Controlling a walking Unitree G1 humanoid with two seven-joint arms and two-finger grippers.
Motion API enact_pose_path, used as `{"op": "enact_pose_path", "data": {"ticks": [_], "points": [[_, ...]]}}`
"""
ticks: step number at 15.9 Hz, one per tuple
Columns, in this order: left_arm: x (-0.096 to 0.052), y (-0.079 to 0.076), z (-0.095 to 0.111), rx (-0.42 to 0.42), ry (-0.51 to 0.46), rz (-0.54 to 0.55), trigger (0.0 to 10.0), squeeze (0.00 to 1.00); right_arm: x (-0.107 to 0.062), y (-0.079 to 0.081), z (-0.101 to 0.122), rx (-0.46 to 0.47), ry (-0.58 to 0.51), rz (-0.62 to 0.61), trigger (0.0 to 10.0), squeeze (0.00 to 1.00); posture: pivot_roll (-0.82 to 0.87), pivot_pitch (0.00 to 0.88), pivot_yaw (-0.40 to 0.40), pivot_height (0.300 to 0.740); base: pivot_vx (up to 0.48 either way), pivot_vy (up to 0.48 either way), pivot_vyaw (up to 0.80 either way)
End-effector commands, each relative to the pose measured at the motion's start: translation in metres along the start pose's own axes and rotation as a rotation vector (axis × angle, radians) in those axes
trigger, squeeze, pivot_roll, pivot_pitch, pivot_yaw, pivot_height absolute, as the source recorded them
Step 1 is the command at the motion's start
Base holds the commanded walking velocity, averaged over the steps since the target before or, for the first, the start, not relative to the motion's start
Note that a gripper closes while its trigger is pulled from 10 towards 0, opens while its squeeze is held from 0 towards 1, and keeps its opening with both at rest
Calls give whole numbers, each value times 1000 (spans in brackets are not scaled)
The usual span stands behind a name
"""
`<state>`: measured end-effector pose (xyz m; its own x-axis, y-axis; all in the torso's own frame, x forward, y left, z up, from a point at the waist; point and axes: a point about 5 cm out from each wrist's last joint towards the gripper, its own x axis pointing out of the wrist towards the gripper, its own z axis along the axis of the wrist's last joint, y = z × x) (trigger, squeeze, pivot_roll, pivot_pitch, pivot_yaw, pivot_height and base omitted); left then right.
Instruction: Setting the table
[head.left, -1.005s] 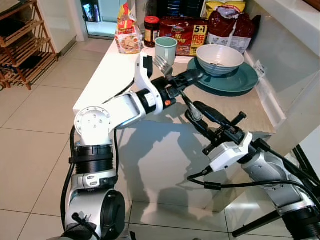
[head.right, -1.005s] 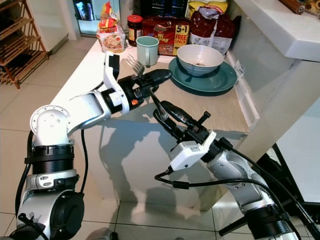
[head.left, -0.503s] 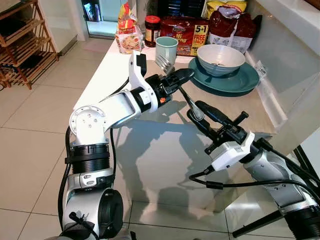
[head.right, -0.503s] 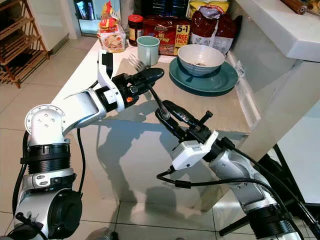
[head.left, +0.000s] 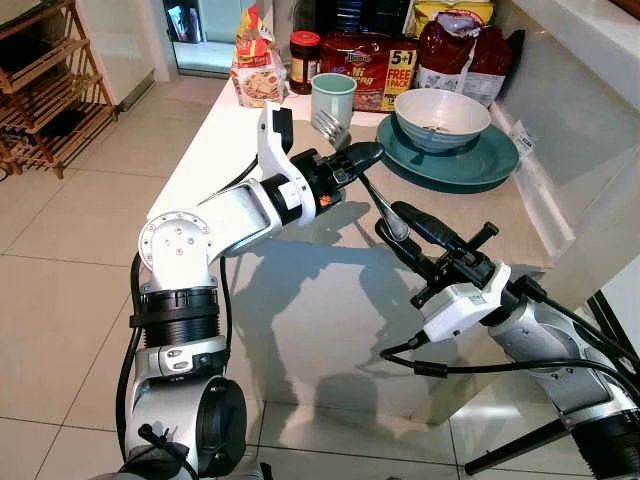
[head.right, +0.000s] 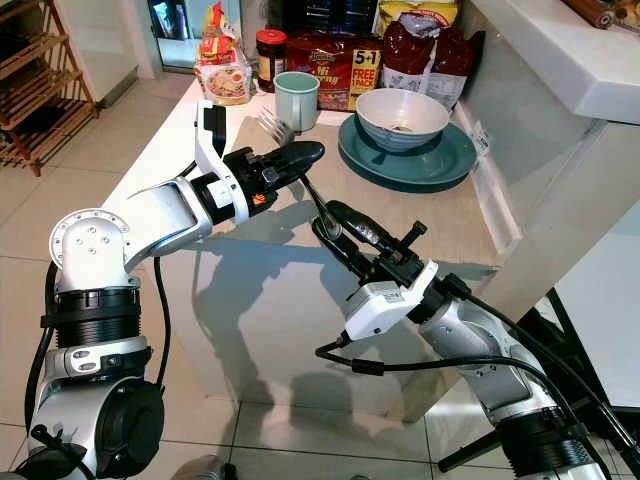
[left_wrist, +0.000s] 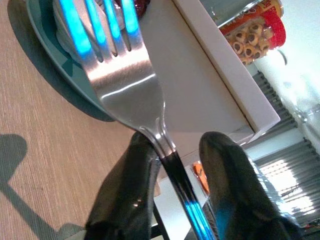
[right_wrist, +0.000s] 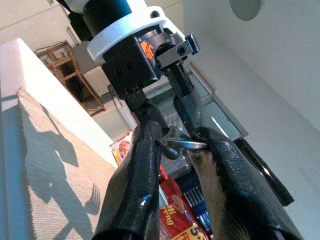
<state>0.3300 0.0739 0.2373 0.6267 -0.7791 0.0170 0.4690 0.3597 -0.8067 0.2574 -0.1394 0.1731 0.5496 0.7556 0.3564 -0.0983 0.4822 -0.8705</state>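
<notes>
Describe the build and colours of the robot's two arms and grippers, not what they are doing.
Both arms are silver-grey metal with black ribbed joint rings and loose black cables. The left gripper has two long glossy black fingers on a black block with an orange mark, behind a white bracket. The right gripper has matching black fingers, a black screw knob and a white wrist housing with a small label.

Bright, sharp pics w/ crisp arm shadows on counter (head.left: 300, 260); blue glare on fork (left_wrist: 125, 80).
</notes>
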Motion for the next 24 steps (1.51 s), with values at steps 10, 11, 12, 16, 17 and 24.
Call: {"op": "enact_pose_path", "data": {"ticks": [10, 11, 12, 16, 17, 24], "points": [[5, -7, 0, -13, 17, -38, 0, 0, 1, -9, -4, -63, 9, -2, 10000, 0, 91, 6, -15, 740, 0, 0, 0], [5, -7, 1, -14, 16, -38, 0, 0, 1, -9, -5, -64, 10, -2, 10000, 0, 90, 7, -16, 740, 0, 0, 0], [4, -8, 1, -16, 15, -40, 0, 0, 1, -9, -5, -65, 14, -2, 10000, 0, 89, 6, -15, 740, 0, 0, 0], [5, -8, 5, -20, -3, -38, 0, 0, 0, -9, -6, -35, 23, -14, 10000, 1000, 89, 6, -15, 740, 0, 0, 0], [5, -7, 9, -20, -17, -32, 0, 0, -2, -7, -7, -26, 27, -7, 10000, 1000, 89, 7, -14, 740, 0, 0, 0], [4, 7, 32, 21, -125, 77, 0, 0, -10, -2, -8, 14, 102, -70, 10000, 0, 87, 8, -11, 740, 0, 0, 0]]}}
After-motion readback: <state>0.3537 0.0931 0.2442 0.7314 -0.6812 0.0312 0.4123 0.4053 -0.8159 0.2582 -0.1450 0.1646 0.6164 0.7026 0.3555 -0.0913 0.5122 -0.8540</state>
